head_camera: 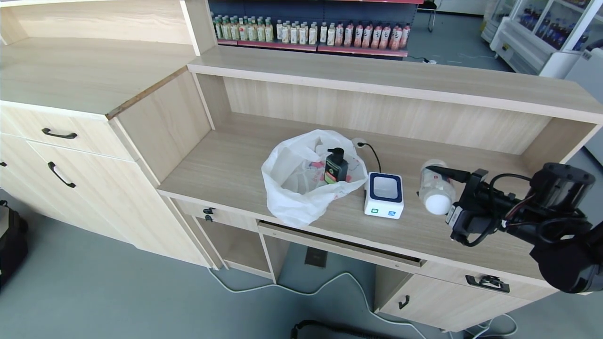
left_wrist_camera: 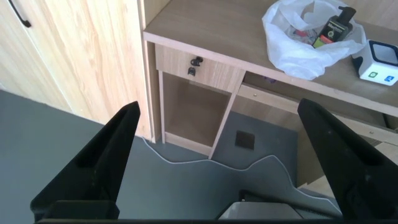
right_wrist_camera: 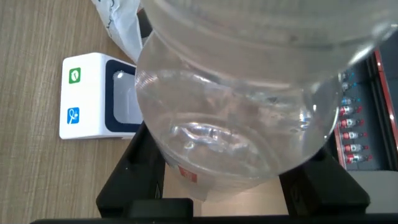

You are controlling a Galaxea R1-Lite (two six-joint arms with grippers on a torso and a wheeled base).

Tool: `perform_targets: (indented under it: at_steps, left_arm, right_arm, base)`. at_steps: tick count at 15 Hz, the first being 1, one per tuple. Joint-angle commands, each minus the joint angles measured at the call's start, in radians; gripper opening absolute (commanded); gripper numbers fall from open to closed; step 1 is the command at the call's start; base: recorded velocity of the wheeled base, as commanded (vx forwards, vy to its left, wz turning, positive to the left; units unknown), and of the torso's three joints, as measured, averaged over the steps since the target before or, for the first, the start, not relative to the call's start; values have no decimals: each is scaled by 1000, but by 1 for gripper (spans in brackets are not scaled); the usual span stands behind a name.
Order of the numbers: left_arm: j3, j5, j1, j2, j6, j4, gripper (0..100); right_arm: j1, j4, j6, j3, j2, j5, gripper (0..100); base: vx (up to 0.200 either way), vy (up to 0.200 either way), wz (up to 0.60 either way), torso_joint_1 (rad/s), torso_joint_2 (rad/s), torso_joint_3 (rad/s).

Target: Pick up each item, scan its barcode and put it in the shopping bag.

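Observation:
A clear plastic bottle with a white cap hangs well above the counter, right of the white scanner. My right gripper is shut on the bottle, which looms close in the right wrist view to the right of the scanner. Left of the scanner, the white shopping bag stands open with a black pump bottle inside. My left gripper is open with nothing between its fingers, high over the floor in front of the counter. From there the bag and scanner are far off.
The wooden counter has a back wall and an upper ledge over it, and a tall cabinet side at its left. A black cable runs from the scanner to the back. Drawers sit below the counter's front edge.

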Motion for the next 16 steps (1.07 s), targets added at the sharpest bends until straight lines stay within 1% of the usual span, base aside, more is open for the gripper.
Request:
perform_targets:
  at_steps: [1, 6, 9, 16]
  left_arm:
    - [0, 0, 0, 0, -1, -1, 100]
    - [0, 0, 0, 0, -1, -1, 100]
    - [0, 0, 0, 0, -1, -1, 100]
    - [0, 0, 0, 0, -1, -1, 100]
  right_arm:
    - [1, -4, 0, 5, 22, 0, 0]
    - [1, -29, 1, -3, 54, 0, 0]
    - [21, -81, 10, -26, 94, -1, 0]
    - [35, -85, 17, -97, 149, -1, 0]
  base:
    - [0, 0, 0, 0, 0, 0]
    - [0, 0, 0, 0, 0, 0]
    - [0, 0, 0, 0, 0, 0]
    - [0, 0, 0, 0, 0, 0]
